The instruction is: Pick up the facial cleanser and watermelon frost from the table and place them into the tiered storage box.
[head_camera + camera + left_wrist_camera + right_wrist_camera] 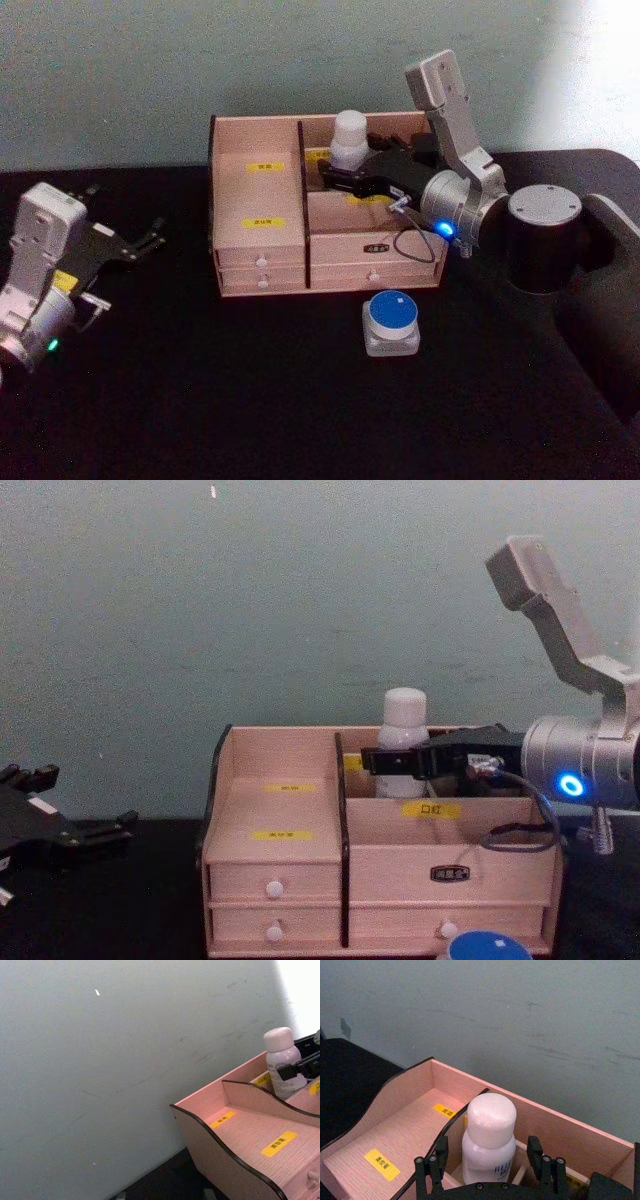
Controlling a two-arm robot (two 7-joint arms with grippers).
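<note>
The facial cleanser (pixel 350 135), a white bottle with a rounded cap, stands upright in the back middle compartment of the tiered storage box (pixel 258 205). My right gripper (pixel 335 176) reaches in from the right, open, its fingers (pixel 439 1152) on either side of the bottle (pixel 489 1135) with a gap on each side. The watermelon frost (pixel 391 322), a small clear pot with a blue lid, sits on the table in front of the box's right drawers. My left gripper (pixel 150 243) rests open at the table's left, away from the box.
The black table (pixel 200 400) runs well out in front of the box and to its left. A pale wall stands close behind the box. My right arm's elbow (pixel 545 235) sits to the right of the box.
</note>
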